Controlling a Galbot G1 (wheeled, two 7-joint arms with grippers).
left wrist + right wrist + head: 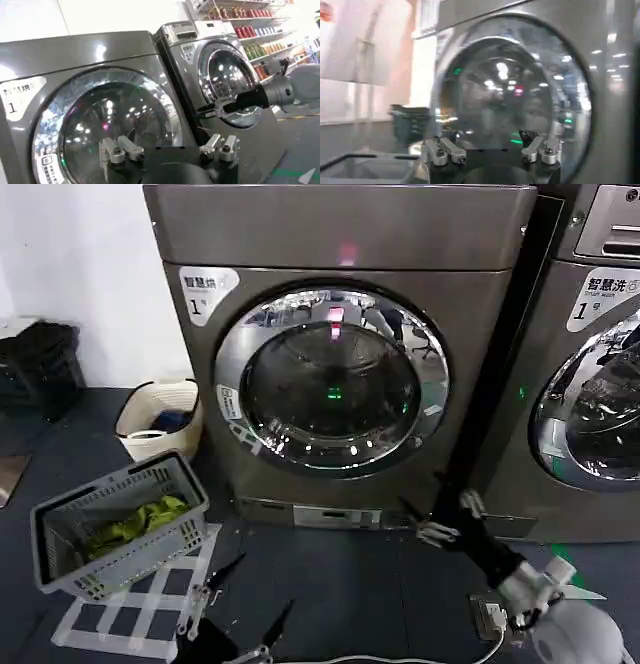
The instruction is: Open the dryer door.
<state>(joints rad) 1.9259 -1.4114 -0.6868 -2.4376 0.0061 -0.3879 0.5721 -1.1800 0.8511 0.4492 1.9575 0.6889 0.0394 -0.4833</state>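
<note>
The dryer [340,354] stands at the far centre of the scene, a grey metal machine with a white label with the number 1 at its upper left corner. Its round door [332,380] is shut flat against the front. The door has a wide shiny chrome ring around dark glass, and small red and green lights reflect in the glass. A second machine [590,364] of the same kind stands just beside it on the right, with its own round door also closed.

The right gripper [428,522] is low on the right, near the lower right edge of the dryer door but apart from it. Its fingers stand wide and hold nothing. In the right wrist view the door glass is close in front of the spread fingers [444,151]. The left gripper [238,604] is at the near edge of the scene, low and well apart from the dryer, also with fingers wide and empty.

On the floor to the left, a grey plastic basket [60,519] is tilted and holds yellow-green cloth [135,526]. Behind it, beside the dryer, a cream bucket [135,406] holds something dark blue, which I cannot identify.
</note>
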